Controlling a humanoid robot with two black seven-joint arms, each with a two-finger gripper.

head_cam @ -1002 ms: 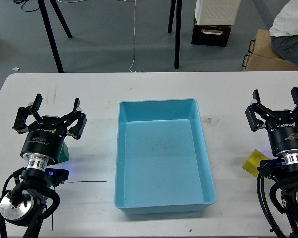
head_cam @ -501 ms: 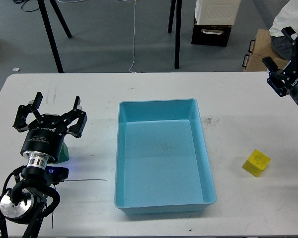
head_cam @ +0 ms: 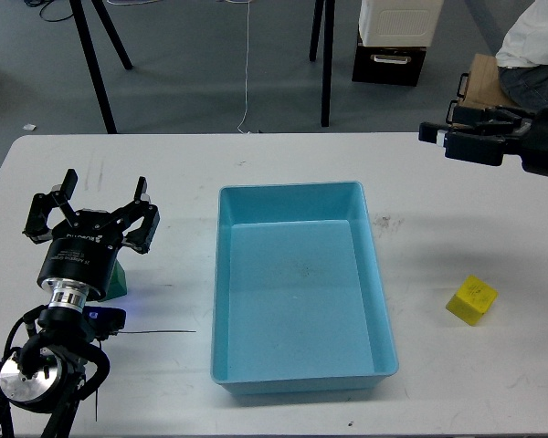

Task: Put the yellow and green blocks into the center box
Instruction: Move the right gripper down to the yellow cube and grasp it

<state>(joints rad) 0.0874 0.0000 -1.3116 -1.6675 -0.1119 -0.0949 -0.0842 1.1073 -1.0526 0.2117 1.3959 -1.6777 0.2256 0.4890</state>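
Note:
The yellow block (head_cam: pixel 471 300) lies on the white table (head_cam: pixel 438 219), to the right of the light blue centre box (head_cam: pixel 222 274), which holds nothing. The green block (head_cam: pixel 119 280) stands at the left, mostly hidden behind my left gripper (head_cam: pixel 92 203). That gripper is open and empty, high above the green block. My right gripper (head_cam: pixel 436 135) is raised at the far right and points left, high above the table and well away from the yellow block. It is dark and seen side-on, so its fingers cannot be told apart.
Beyond the table's far edge are black tripod legs (head_cam: pixel 95 64), a white and black case (head_cam: pixel 393 41), a cardboard box (head_cam: pixel 479 87) and a seated person (head_cam: pixel 534 46). A thin black wire (head_cam: pixel 155 333) lies on the table near my left arm.
My right arm has swung up from beside the yellow block and turned to point left. The yellow block now shows fully. The left arm and the blocks have not moved.

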